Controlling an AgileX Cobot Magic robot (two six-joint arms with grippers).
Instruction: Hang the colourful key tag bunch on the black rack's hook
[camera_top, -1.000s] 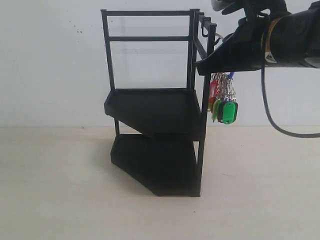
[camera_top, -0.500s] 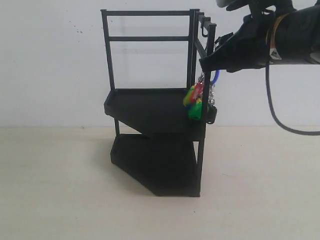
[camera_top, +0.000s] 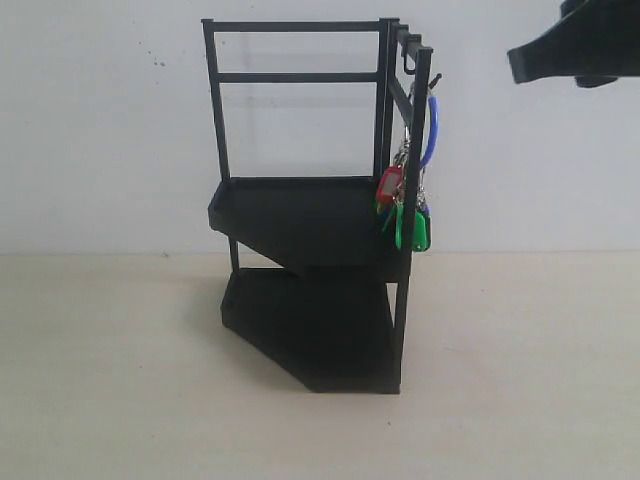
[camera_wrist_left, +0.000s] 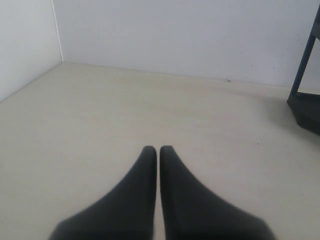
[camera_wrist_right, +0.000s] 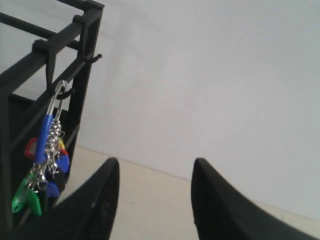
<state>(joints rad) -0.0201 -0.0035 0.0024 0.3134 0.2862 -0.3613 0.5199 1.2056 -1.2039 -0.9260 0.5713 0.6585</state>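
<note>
Hanging at the front upper post of the tall black metal two-tier rack (camera_top: 300, 215), close under its short upturned black hook (camera_top: 434, 78): the colourful plastic key tag bunch (camera_top: 405, 215) on a blue loop, tags level with the upper tray. To the right and clear of the rack, black right gripper (camera_wrist_right: 155, 200), jaws spread, empty. Away from the rack, over beige tabletop (camera_wrist_left: 100, 110), black left gripper (camera_wrist_left: 158, 155), jaws pressed together on nothing.

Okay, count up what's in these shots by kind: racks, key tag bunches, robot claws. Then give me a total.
black rack: 1
key tag bunch: 1
claws: 2 (left claw, right claw)
Total: 4
</note>
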